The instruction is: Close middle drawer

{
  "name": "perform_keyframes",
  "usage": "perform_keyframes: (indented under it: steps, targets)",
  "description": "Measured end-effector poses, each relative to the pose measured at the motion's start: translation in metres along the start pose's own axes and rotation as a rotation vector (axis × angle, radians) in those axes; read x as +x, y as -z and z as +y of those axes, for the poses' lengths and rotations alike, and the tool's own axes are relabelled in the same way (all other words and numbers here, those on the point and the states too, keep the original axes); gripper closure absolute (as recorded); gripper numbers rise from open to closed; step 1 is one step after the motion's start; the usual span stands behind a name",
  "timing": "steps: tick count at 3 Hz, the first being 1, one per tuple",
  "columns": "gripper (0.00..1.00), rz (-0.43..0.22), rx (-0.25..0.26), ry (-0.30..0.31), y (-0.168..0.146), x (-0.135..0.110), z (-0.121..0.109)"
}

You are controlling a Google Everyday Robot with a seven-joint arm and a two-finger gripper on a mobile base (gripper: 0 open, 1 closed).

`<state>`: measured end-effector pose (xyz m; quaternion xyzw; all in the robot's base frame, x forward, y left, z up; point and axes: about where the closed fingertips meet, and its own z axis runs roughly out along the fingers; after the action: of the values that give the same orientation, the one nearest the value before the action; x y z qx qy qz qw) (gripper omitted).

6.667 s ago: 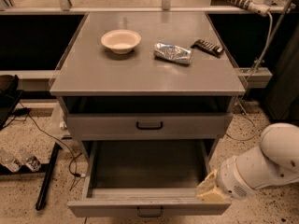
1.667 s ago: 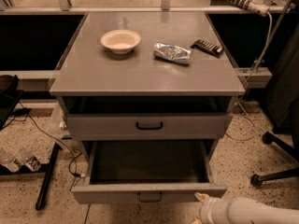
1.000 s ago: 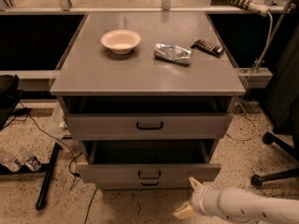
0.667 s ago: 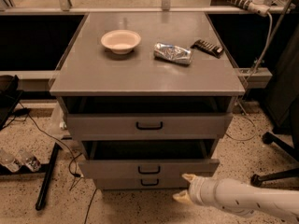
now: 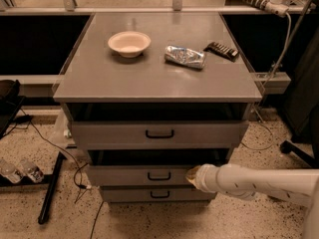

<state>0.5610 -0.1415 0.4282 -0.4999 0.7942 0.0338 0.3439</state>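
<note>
While pincer [image 5: 192, 176] at middle drawer [image 5: 124, 175] front, grip unclear; bowl [image 5: 129, 43], foil wrapper [image 5: 185, 56] on cabinet top [image 5: 149, 81].

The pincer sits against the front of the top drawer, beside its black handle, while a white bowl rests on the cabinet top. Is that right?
Not quite. The camera view shows the pincer at the front of the middle drawer, beside its black handle, not at the top drawer. The white bowl does rest on the cabinet top.
</note>
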Motion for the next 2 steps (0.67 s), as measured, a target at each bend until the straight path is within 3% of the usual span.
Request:
perform_keyframes:
  steps: [1, 2]
  targets:
    - [0.85, 0.005, 0.0, 0.013, -0.0038, -0.0027, -0.0037]
    - [0.62, 0.005, 0.0, 0.014, -0.0036, -0.0027, -0.0035]
